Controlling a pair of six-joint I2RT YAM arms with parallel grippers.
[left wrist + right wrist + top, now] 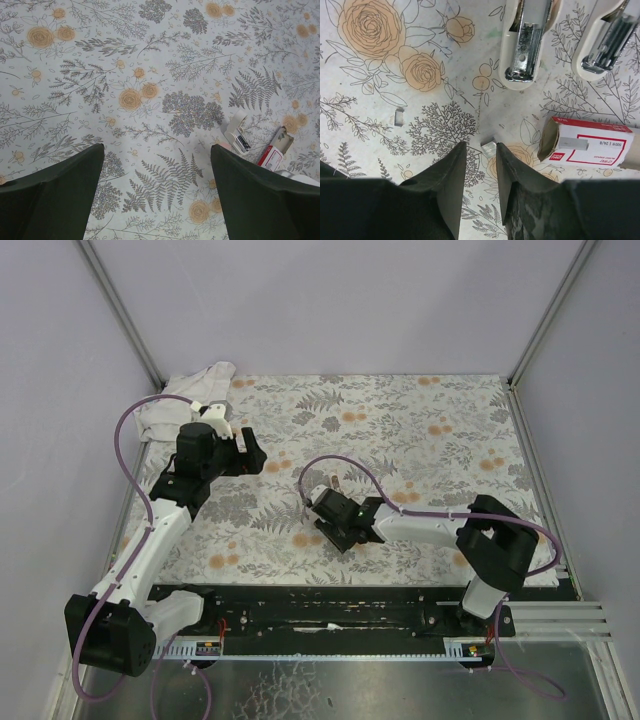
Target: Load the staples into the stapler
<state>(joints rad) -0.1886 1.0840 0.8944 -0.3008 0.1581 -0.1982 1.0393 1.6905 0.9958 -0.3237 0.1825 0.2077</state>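
Staples box [592, 145] 1, stapler [527, 45] 1

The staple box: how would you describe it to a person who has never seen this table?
On the flowered tablecloth, find the cream stapler lying swung open. Beside its two halves lies the staple box: small, flat cardboard, one end open, and the only red-and-white thing there.

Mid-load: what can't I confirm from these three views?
- Right wrist: whether the right gripper pinches the staple strip; its fingertips crowd it.
- Right wrist: the stapler rear and the staple box far end, cut by frame edges.
- Top view: both mostly under the right gripper.
- Left wrist: box partly behind a finger of the left gripper.
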